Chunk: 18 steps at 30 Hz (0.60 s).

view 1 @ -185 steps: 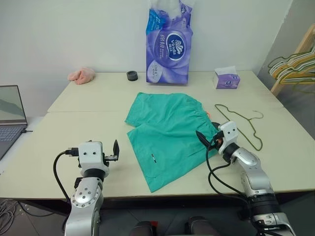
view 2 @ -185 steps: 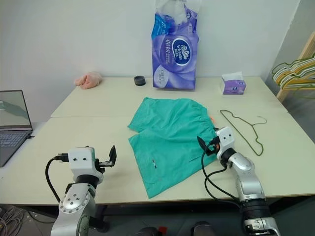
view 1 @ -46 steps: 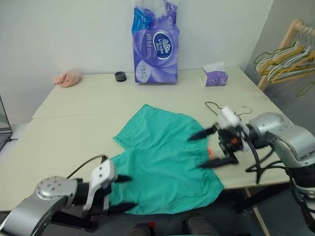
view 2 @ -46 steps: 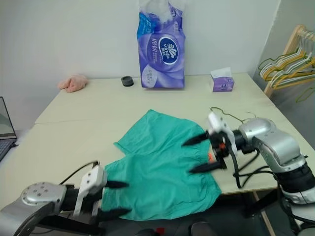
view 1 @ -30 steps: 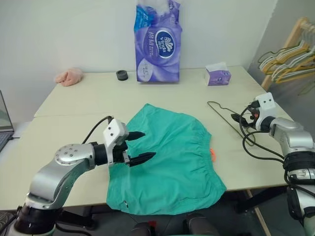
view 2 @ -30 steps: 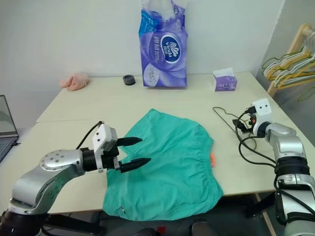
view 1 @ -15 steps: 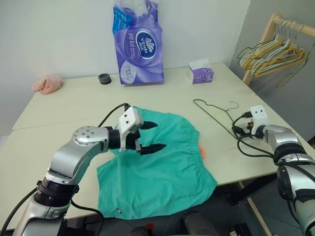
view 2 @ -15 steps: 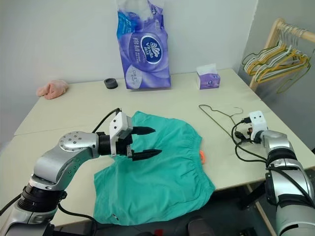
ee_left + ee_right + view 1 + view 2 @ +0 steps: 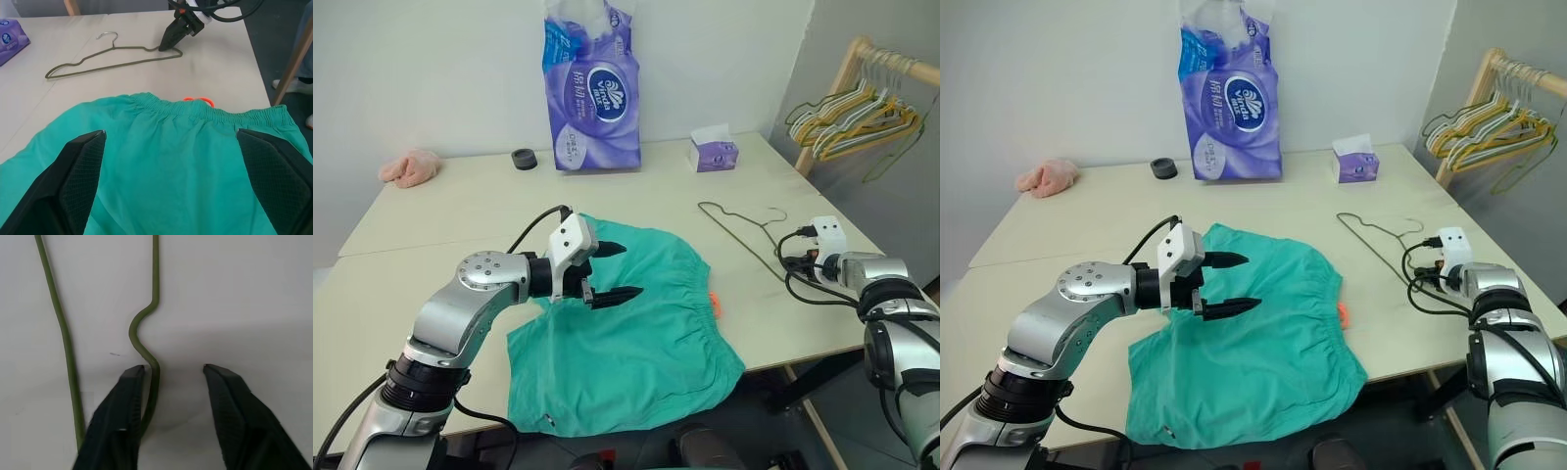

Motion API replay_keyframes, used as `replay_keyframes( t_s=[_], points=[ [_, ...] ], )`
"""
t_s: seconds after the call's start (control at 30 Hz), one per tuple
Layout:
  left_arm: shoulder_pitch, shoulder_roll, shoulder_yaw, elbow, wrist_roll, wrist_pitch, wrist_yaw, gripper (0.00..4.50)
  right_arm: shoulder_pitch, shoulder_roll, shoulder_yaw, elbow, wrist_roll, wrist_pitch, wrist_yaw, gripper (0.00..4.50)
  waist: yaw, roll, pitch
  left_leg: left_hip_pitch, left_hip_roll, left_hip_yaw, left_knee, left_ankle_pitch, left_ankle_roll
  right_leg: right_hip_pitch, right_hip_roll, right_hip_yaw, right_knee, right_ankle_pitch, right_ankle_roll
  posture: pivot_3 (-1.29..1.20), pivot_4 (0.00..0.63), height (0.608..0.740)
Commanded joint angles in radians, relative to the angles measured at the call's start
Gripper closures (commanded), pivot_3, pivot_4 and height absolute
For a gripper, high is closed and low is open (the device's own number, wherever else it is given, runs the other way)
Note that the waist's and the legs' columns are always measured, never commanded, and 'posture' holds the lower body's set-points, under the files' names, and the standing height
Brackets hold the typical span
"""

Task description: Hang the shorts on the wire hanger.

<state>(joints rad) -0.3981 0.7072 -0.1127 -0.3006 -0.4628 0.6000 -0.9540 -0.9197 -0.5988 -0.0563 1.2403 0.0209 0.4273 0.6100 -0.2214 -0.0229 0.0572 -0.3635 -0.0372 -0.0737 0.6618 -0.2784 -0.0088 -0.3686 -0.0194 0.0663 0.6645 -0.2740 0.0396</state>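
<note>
The teal shorts (image 9: 636, 343) lie spread on the table (image 9: 460, 211), with their hem over the front edge and the waistband and an orange tag (image 9: 716, 304) to the right. My left gripper (image 9: 631, 269) hovers open just above their left part, holding nothing. The thin olive wire hanger (image 9: 741, 242) lies flat to the right of the shorts. My right gripper (image 9: 173, 369) is down at its near end. Its two fingers stand apart on either side of the wire (image 9: 155, 284), which runs along the inside of one finger (image 9: 128, 396).
At the back stand a purple toilet paper pack (image 9: 590, 93), a tissue box (image 9: 713, 155), a black ring (image 9: 523, 159) and a pink cloth (image 9: 409, 167). A wooden rack with several hangers (image 9: 852, 108) is beyond the table's right edge.
The shorts now lie nearer the front edge. The right gripper has gone over to the hanger's near end and sunk onto it. The camera has turned right.
</note>
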Motion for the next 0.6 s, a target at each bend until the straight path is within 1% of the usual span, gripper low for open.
replay_keyframes(
  t_s=[0.03, 0.1, 0.13, 0.33, 0.43, 0.53, 0.6],
  points=[
    [-0.003, 0.005, 0.024, -0.013, 0.003, -0.023, -0.006, 0.00, 0.046, 0.044, -0.001, 0.020, -0.006, 0.028, -0.010, 3.62, -0.001, -0.003, -0.005, 0.000, 0.000, 0.000, 0.000, 0.000, 0.000, 0.000, 0.000, 0.000, 0.000, 0.000, 0.000, -0.18, 0.010, 0.740],
    [0.001, 0.006, 0.028, -0.011, 0.002, -0.022, -0.004, 0.00, 0.055, 0.053, -0.012, 0.003, -0.003, -0.006, -0.048, 4.31, -0.002, -0.005, -0.009, 0.000, 0.001, -0.001, 0.000, 0.000, 0.000, 0.000, 0.001, -0.001, 0.000, 0.000, 0.000, -0.18, 0.010, 0.740],
    [0.002, 0.005, 0.031, -0.010, 0.001, -0.021, -0.002, 0.00, 0.057, 0.058, -0.021, -0.004, 0.002, -0.012, -0.063, 4.41, -0.001, -0.006, -0.011, 0.000, 0.001, -0.001, 0.000, 0.000, 0.000, 0.000, 0.001, -0.001, 0.000, 0.000, 0.000, -0.18, 0.010, 0.740],
    [0.008, -0.003, 0.051, 0.014, 0.005, -0.020, 0.024, 0.00, 0.041, 0.084, -0.105, -0.066, 0.059, -0.018, -0.117, 4.41, -0.004, -0.007, -0.014, 0.001, 0.000, 0.000, 0.000, 0.000, 0.000, 0.002, 0.000, 0.000, -0.001, 0.000, 0.000, -0.19, 0.010, 0.740],
    [-0.006, -0.029, 0.092, 0.079, 0.030, -0.031, 0.096, 0.00, 0.030, 0.092, -0.137, -0.149, 0.090, -0.051, -0.124, 4.41, -0.006, -0.002, -0.011, 0.001, 0.000, 0.000, 0.000, 0.000, 0.000, 0.000, 0.000, 0.000, 0.000, 0.000, 0.000, -0.19, 0.012, 0.740],
    [-0.028, -0.035, 0.132, 0.150, 0.055, -0.055, 0.140, 0.00, 0.052, 0.099, -0.113, -0.266, 0.082, -0.079, -0.085, 4.41, -0.003, 0.004, -0.008, -0.001, -0.001, 0.000, 0.000, 0.000, 0.000, -0.001, 0.000, 0.002, 0.000, 0.000, 0.000, -0.20, 0.015, 0.740],
    [-0.047, -0.034, 0.162, 0.193, 0.059, -0.063, 0.160, 0.00, 0.076, 0.103, -0.091, -0.353, 0.078, -0.097, -0.054, 4.41, -0.001, 0.006, -0.007, -0.001, -0.001, 0.000, 0.000, 0.000, 0.000, -0.002, -0.001, 0.001, 0.001, 0.000, 0.001, -0.20, 0.017, 0.740]
  ],
)
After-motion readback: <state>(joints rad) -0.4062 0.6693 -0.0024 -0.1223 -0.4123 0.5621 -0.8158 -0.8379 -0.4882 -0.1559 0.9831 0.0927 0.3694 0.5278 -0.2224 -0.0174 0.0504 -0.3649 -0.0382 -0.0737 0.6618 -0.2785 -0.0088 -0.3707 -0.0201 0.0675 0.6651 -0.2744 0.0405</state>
